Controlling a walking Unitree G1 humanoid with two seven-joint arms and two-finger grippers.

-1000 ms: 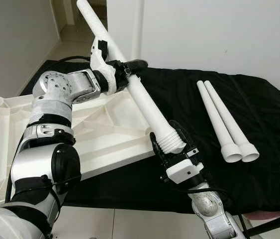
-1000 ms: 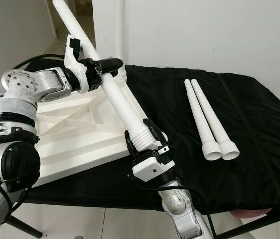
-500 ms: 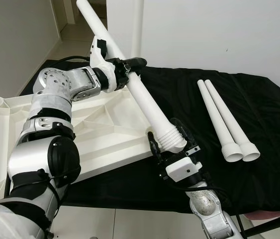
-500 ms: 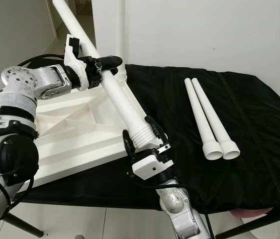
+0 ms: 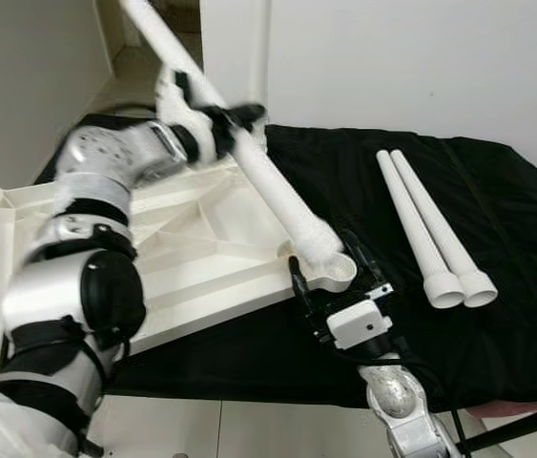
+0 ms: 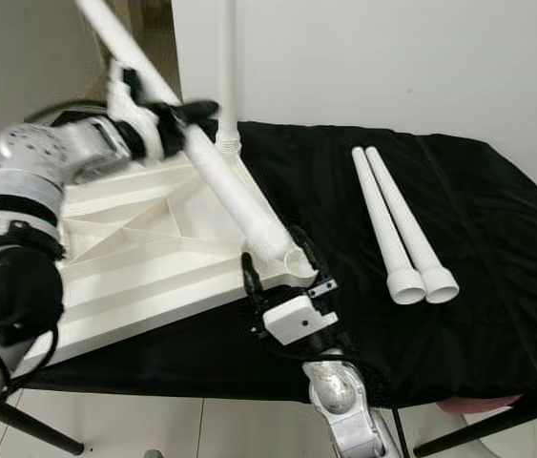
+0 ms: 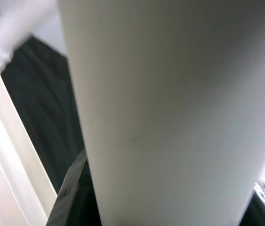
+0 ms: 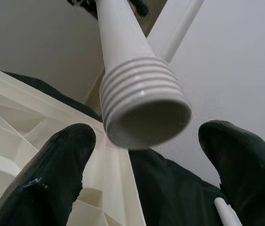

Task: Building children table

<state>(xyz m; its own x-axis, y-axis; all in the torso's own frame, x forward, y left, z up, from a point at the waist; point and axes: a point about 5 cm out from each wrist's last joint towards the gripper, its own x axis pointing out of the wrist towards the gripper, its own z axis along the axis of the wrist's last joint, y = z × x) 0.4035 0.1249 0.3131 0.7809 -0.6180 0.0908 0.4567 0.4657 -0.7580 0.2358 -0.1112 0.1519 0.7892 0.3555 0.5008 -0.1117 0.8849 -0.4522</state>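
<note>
White plastic blocks most of my left wrist view: the table leg (image 7: pixel 170 108) sits so close to the lens that I cannot make out the fingers around it. From the head camera the left gripper (image 5: pixel 218 129) is blurred, yet I can see it clamped on that leg about halfway down from its upper end. That upper end runs out of frame at the top.

My right gripper (image 5: pixel 330 277) is at the near right corner of the upside-down tabletop (image 5: pixel 192 248), fingers spread wide, one on each side of the leg's lower end, apart from it. Its wrist camera shows the leg's ribbed, threaded, hollow end hanging between the two black fingertips (image 8: pixel 57 165). The leg slants from far left down to this corner socket (image 5: pixel 337 272); whether the thread has entered the socket I cannot tell.

Two more legs (image 5: pixel 430 234) lie side by side, touching, on the black cloth (image 5: pixel 516 248) to the right, flared open ends toward me. The tabletop's left side is cut off by my own arm.
</note>
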